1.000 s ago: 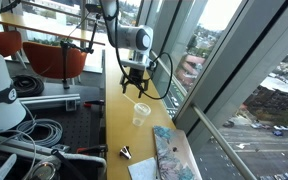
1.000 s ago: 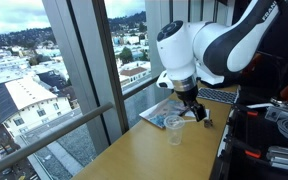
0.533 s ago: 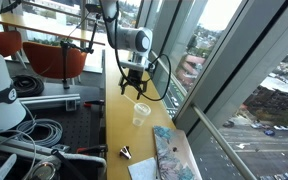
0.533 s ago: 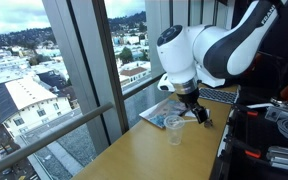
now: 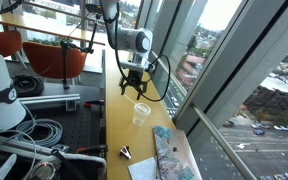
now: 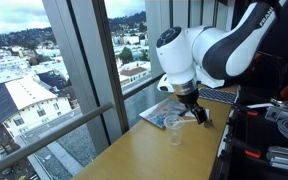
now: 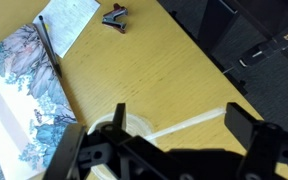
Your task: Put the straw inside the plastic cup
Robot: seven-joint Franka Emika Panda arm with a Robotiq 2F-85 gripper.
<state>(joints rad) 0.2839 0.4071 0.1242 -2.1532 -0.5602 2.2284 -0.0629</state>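
Clear plastic cup (image 7: 134,127) sits under the gripper (image 5: 135,90), straw (image 7: 189,123) apparently leaning in it. The wide-open, empty jaws have barely shifted, so placement looks finished.

arm (image 6: 189,55) slightly lower over plastic cup (image 6: 174,128)

The wooden table (image 7: 159,75) carries the plastic cup (image 7: 142,128) at the wrist view's 6 o'clock. The straw (image 7: 196,122) leans out of the cup toward 3 o'clock from it. A floral print (image 7: 24,85) lies at 9 o'clock, a white sheet (image 7: 74,18) at 11, and a dark clip (image 7: 115,15) at 12.
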